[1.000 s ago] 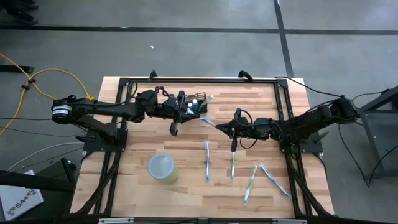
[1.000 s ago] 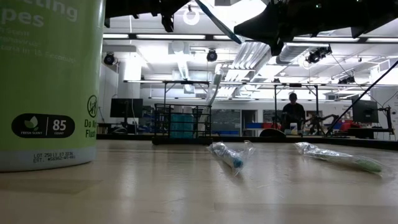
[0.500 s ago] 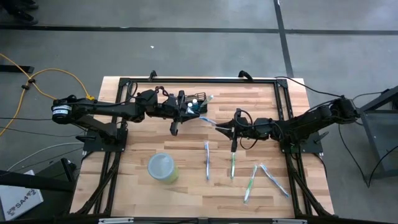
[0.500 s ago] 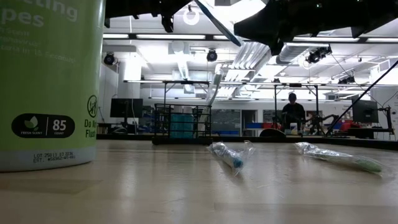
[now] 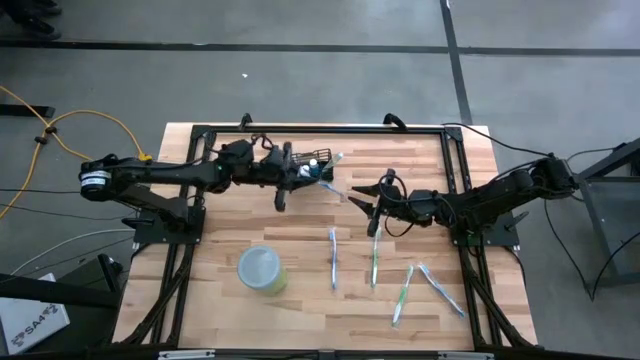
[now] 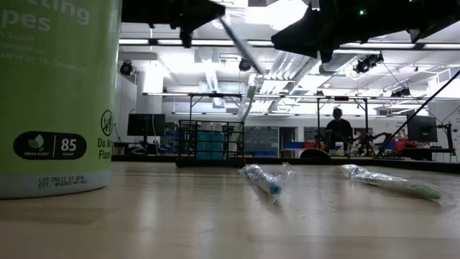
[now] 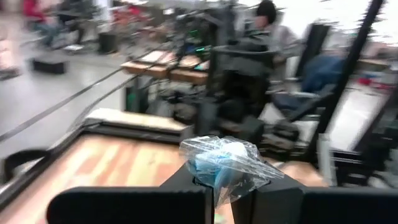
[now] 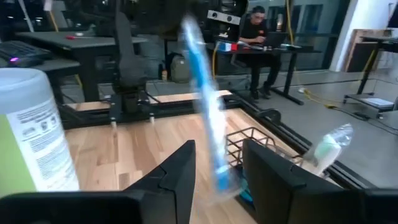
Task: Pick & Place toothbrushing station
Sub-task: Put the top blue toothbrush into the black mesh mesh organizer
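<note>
Right wrist view: my right pincer (image 8: 217,163) stands apart around a wrapped blue toothbrush (image 8: 204,106), not gripping it. My left pincer (image 7: 231,186) is clamped on what seems to be its other end. The black wire holder (image 8: 254,144) sits lower right of centre. Held at one end only, the brush may swing or slip in its slick wrapper and miss the holder.

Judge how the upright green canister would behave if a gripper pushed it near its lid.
The green canister stands tall and upright, so a high push would probably tip it. Being round, it would likely roll once down. Its smooth label may prove slippery.
</note>
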Robot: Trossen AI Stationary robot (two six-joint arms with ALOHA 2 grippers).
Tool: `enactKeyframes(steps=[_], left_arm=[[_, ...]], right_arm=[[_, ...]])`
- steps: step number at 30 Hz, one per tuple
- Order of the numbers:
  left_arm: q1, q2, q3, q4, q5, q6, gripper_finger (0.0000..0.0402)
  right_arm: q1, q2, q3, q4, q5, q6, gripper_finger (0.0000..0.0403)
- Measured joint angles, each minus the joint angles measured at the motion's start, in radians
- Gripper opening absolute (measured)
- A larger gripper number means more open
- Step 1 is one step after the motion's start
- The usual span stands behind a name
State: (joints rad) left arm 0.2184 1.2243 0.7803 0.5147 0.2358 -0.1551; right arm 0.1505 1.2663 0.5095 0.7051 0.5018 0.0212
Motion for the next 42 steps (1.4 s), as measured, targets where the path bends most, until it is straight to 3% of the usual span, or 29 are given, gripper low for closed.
enactKeyframes(steps=[9,15,24,28,34,42], left_arm=[[0.16,-0.188,0.018,-0.356,-0.077,-0.038,0.001],[0.257,-0.196,0.077,-0.507,-0.093,-0.037,0.001],[0.223,-0.099,0.198,-0.685,-0.136,0.017,0.001],[0.188,-0.099,0.221,-0.73,-0.217,0.05,0.001],[0.185,-0.104,0.272,-0.848,-0.242,0.053,0.001],[0.185,-0.098,0.274,-0.886,-0.249,0.051,0.001]], right_arm=[[0.0,0.0,0.001,-0.054,-0.003,0.017,0.0125],[0.0,0.0,0.001,-0.062,-0.006,0.061,0.0125],[0.0,0.0,0.001,-0.066,-0.007,0.065,0.0125],[0.0,0.0,0.001,-0.067,-0.007,0.065,0.0125],[0.0,0.0,0.001,-0.068,-0.008,0.065,0.0125],[0.0,0.0,0.001,-0.068,-0.011,0.092,0.0125]])
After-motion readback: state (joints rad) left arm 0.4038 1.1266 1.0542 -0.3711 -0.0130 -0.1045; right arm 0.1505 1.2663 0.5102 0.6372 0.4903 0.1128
